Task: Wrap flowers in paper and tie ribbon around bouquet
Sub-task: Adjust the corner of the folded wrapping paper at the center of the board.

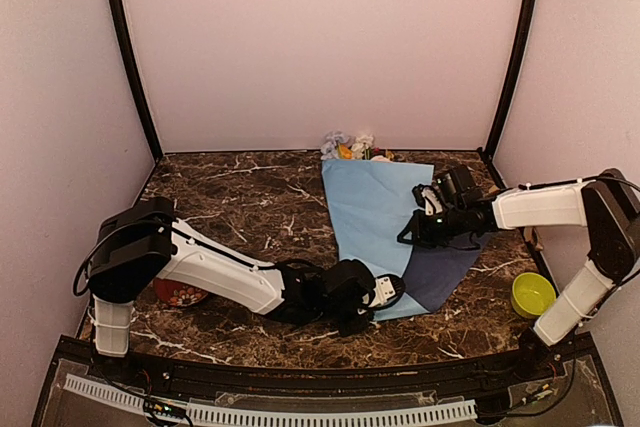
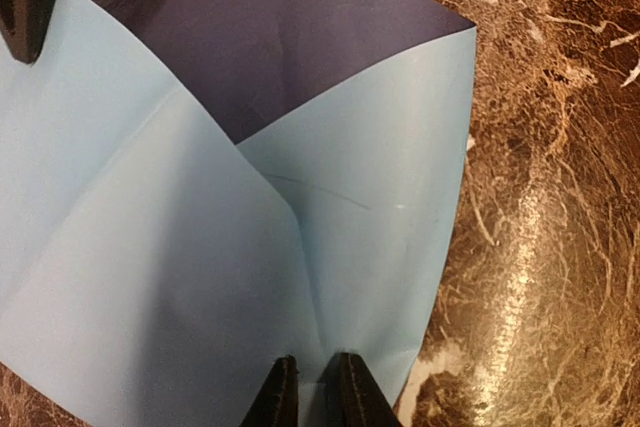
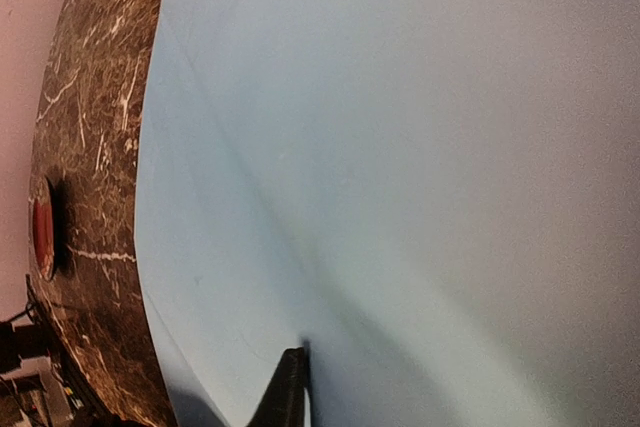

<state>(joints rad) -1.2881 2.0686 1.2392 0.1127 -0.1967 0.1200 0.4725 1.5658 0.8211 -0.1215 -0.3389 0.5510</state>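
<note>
Overhead view from behind facing table (image 1: 250,197), wrist views close above shared paper (image 2: 150,277)

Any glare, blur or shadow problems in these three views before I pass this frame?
Top external: the light is even and soft, the image is slightly grainy, and the flowers are small and indistinct at the far edge. Left wrist: the paper is sharp, with strong glare off the table at right. Right wrist: the paper fills most of the frame, soft and nearly featureless, with shadow along the bottom.
</note>
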